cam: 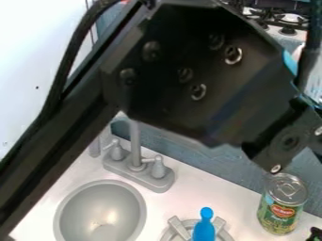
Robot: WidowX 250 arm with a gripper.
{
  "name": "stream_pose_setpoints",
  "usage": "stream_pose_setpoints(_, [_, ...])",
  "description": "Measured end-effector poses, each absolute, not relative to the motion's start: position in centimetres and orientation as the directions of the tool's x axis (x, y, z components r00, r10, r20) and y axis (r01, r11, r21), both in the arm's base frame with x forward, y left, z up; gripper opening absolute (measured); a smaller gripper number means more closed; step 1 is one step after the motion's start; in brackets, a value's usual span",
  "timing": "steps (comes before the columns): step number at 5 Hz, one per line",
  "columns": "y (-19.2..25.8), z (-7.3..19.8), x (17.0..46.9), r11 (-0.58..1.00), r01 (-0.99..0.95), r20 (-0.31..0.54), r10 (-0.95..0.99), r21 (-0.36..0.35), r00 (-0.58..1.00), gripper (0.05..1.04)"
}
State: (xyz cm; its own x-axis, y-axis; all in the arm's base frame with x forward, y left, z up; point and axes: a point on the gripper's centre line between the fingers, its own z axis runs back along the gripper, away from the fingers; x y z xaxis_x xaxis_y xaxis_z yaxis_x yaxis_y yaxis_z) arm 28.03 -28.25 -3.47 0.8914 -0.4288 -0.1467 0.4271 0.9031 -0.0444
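Well, the black robot arm (195, 70) cuts right across my sight, its thick body hiding much of the upper middle, with a black cable (58, 84) running beside it on the left. Over at the lower right edge, what looks like a bit of the gripper (316, 234) pokes in, just beside the pull-tab tin can (281, 207). I can't tell whether it's wide or narrow, or whether it has hold of anything. The can stands upright on the pale countertop (189, 197), near the grey-blue backsplash (213, 164), its label green with a red patch. To the left of it, well apart, a blue pin-shaped toy (204, 228) overlaps the grey toy burner (180, 228); I can't say if the two touch. Farther left sits the round grey sink basin (100, 212), and just behind that, the grey toy faucet (136, 162) with its two handles. Beyond the arm, at the upper right, there's a stovetop (295, 20) with dark grates and knobs. A white surface (37, 42) spreads across the upper left.
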Motion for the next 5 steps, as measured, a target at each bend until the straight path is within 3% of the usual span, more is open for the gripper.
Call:
stream_pose_setpoints(1, [-28.1,-2.7,27.9,0.909,0.415,-0.139,-0.417,-0.048,0.898,0.913])
stream_pose_setpoints(2, [-26.5,-0.2,26.8,0.927,0.375,-0.112,-0.375,-0.020,0.920,1.004])
stream_pose_setpoints(3, [-23.2,2.9,24.3,0.950,0.308,-0.059,-0.305,0.056,0.951,1.001])
stream_pose_setpoints(4, [-20.3,4.1,22.8,0.963,0.244,-0.060,-0.239,0.112,0.969,1.001])
stream_pose_setpoints(5, [-16.2,3.7,23.9,0.981,0.152,-0.095,-0.140,0.122,0.985,1.001])
